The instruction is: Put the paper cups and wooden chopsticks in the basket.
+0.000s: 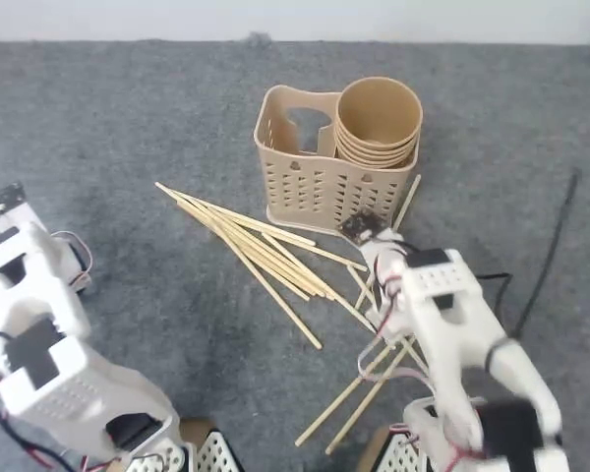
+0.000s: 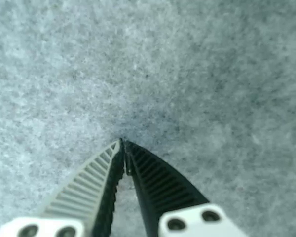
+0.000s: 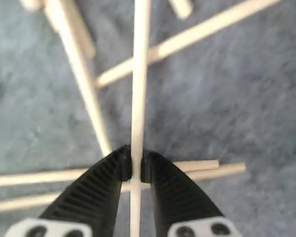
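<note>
A beige slotted basket (image 1: 310, 187) stands on the grey carpet, with a stack of brown paper cups (image 1: 379, 116) in its right compartment. Several wooden chopsticks (image 1: 261, 251) lie fanned out in front of it, and more chopsticks (image 1: 359, 391) lie nearer the arms. The right arm (image 1: 442, 295) hangs over the sticks just in front of the basket. My right gripper (image 3: 136, 165) is shut on one chopstick (image 3: 139, 74), which crosses over others lying on the carpet. The left arm (image 1: 39, 324) sits folded at the left edge. My left gripper (image 2: 124, 144) is shut on nothing, its tips close to bare carpet.
A thin black cable (image 1: 551, 258) runs across the carpet to the right of the right arm. The basket's left compartment (image 1: 297, 128) holds nothing. Open carpet stretches between the left arm and the chopstick pile.
</note>
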`<state>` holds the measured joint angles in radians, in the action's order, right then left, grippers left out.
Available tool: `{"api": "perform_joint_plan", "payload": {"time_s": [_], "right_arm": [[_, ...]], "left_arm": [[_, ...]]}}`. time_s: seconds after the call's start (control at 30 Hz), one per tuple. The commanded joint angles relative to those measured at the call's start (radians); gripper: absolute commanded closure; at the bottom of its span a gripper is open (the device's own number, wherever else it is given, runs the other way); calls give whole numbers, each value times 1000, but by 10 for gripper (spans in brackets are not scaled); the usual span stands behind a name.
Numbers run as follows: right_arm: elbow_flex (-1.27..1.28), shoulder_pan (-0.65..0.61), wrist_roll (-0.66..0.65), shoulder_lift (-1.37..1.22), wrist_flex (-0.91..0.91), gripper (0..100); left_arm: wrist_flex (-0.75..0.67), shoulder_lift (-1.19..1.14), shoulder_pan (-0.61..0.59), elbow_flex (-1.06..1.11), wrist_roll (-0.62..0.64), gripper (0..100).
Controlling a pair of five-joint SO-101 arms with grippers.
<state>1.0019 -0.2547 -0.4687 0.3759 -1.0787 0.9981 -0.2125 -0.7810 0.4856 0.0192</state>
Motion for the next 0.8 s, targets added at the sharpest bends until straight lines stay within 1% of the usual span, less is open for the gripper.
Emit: {"api": "perform_joint_plan", "payload": {"time_s": [0.0, 0.1, 0.2, 0.3, 0.4, 0.5, 0.6, 0.77], "right_arm": [[54, 8, -95, 283, -119, 991], [94, 19, -158, 527, -239, 991], [117, 65, -219, 768, -309, 991], [117, 116, -264, 981, -332, 991], [112, 151, -275, 1147, -332, 991], [106, 162, -265, 1273, -314, 991], [66, 162, -203, 1354, -308, 991], [-49, 154, -94, 1374, -308, 991]], "left_arm": [[-17, 43, 15, 2, -2, 988], [-18, 43, 15, 2, -2, 988], [-18, 43, 15, 2, -2, 988], [-18, 43, 17, 2, -2, 988], [-18, 43, 17, 2, -2, 988], [-18, 43, 17, 2, -2, 988], [-18, 43, 17, 2, -2, 988], [-18, 43, 17, 2, -5, 988]]}}
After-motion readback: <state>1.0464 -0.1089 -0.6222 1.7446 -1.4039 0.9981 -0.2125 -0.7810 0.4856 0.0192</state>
